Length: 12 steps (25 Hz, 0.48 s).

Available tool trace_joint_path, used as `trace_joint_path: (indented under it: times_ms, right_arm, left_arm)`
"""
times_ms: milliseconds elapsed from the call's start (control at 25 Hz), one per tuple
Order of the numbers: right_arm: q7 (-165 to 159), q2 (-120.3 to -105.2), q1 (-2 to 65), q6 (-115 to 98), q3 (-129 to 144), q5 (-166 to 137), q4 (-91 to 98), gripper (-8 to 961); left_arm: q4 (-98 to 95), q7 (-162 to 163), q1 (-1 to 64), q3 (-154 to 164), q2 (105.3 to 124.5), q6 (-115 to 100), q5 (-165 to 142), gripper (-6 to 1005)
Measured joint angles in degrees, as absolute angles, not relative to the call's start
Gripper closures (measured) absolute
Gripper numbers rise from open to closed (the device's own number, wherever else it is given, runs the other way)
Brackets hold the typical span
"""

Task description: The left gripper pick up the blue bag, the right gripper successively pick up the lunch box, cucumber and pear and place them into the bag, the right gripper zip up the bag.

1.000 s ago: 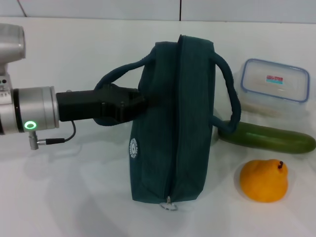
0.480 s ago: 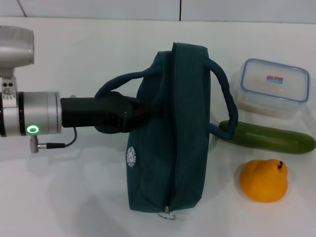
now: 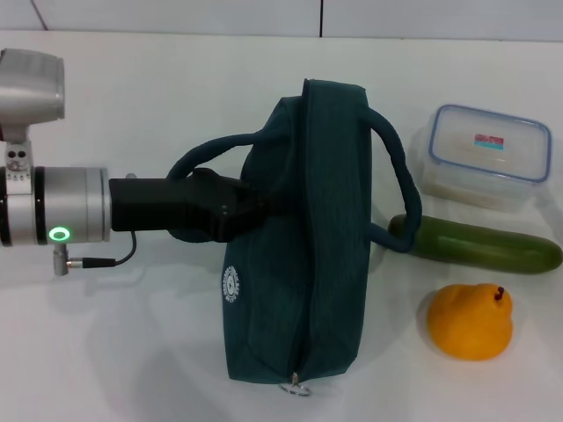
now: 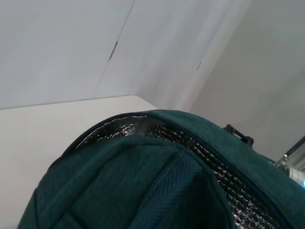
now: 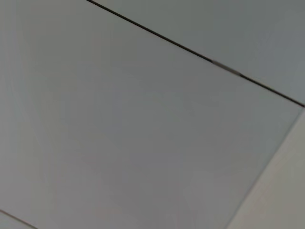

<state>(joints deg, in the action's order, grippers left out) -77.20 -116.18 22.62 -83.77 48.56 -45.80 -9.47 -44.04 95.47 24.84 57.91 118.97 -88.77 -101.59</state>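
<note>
The left gripper (image 3: pixel 251 207) has its jaws closed on the near side of the dark teal fabric bag (image 3: pixel 308 255), beside its looped handle, holding it upright on the white bench (image 3: pixel 132 352). To the bag's right, the clear lunch box with a blue-rimmed lid (image 3: pixel 488 156), the long green cucumber (image 3: pixel 484 244) and the yellow-orange pear (image 3: pixel 470 322) all lie unpacked, so only the bag grasp is done; loading and zipping remain. The right gripper is out of view. Compared with a second ago, the bag has tilted and shifted slightly leftward.
</note>
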Motion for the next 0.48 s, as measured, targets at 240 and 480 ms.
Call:
trace_joint_path:
  times_ms: [240,480]
  right_arm:
    - [-79.5,-116.18,24.5,-81.3,48.5,-49.7,-9.0,97]
    - [-76.7,-116.18,22.3,-85.7,46.0,-49.9,-8.7,98]
  left_arm:
    - [-43.9,94.8,24.9,57.9,119.03,-88.8,-101.6,956]
    - [-43.8,94.8,25.0,57.9,119.05,-88.8,-101.6,955]
